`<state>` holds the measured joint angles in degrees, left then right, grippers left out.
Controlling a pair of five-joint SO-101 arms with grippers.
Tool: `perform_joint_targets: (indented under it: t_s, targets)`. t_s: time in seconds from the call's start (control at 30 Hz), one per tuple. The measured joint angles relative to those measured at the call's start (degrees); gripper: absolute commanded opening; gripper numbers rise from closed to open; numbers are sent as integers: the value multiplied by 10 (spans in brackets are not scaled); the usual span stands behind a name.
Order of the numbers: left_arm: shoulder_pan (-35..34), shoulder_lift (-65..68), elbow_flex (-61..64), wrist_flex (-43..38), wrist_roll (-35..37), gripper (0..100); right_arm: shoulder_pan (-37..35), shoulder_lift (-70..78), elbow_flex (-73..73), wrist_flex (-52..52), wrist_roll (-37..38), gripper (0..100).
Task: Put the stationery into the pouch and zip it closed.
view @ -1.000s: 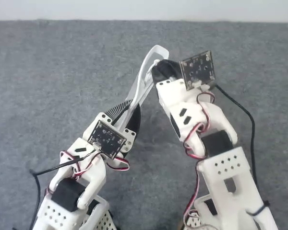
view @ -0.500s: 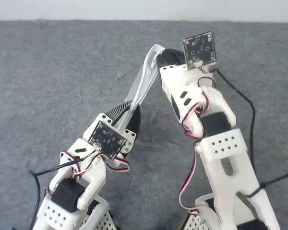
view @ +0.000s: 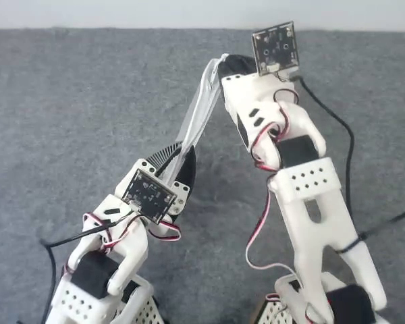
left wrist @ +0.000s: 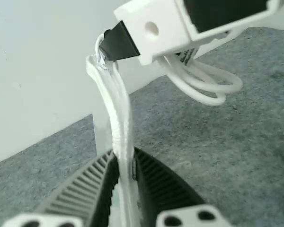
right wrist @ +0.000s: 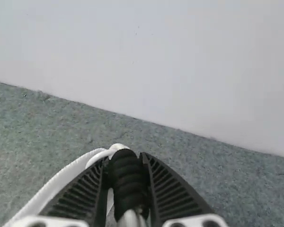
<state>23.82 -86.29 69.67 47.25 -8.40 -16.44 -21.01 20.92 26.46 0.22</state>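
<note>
Pouch point(view: 196, 118) stretched between both end effectors point(left wrist: 124, 155) point(right wrist: 124, 158) over carpet point(view: 67, 101).

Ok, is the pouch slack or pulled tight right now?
Pulled tight: the translucent white plastic pouch runs straight between the left end effector and right end effector.

Bright, even light falls throughout, casting only faint, soft shadows.

The pouch point(view: 197, 121) is thin, translucent plastic with a soft gloss, creased along its length. My fingers point(left wrist: 156, 184) are black ribbed plastic, matt. My arm shells point(view: 290, 223) are smooth white plastic with a faint sheen. The mat point(view: 67, 121) underneath looks like rough grey felt, matt.
</note>
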Motion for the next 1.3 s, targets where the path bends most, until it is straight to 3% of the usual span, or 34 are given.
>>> perform_joint_targets:
  t_s: [0.07,0.23,0.63,0.83,0.97,1.17,1.3]
  targets:
    - [0,-4,1,1,0,7,7,21,-18,0,0,6]
    - [4,-9,13,26,1,7,103,99,-55,-12,-3,6]
    - [3,-11,14,26,1,8,119,121,-75,-3,-1,6]
    - [3,-11,14,26,1,10,69,38,-35,30,-1,6]
    - [3,-12,11,28,7,101,19,-37,18,30,19,6]
    - [-9,-11,-21,40,105,263,-43,-125,77,30,31,6]
    - [-37,-11,-59,69,187,290,-74,-147,91,30,31,6]
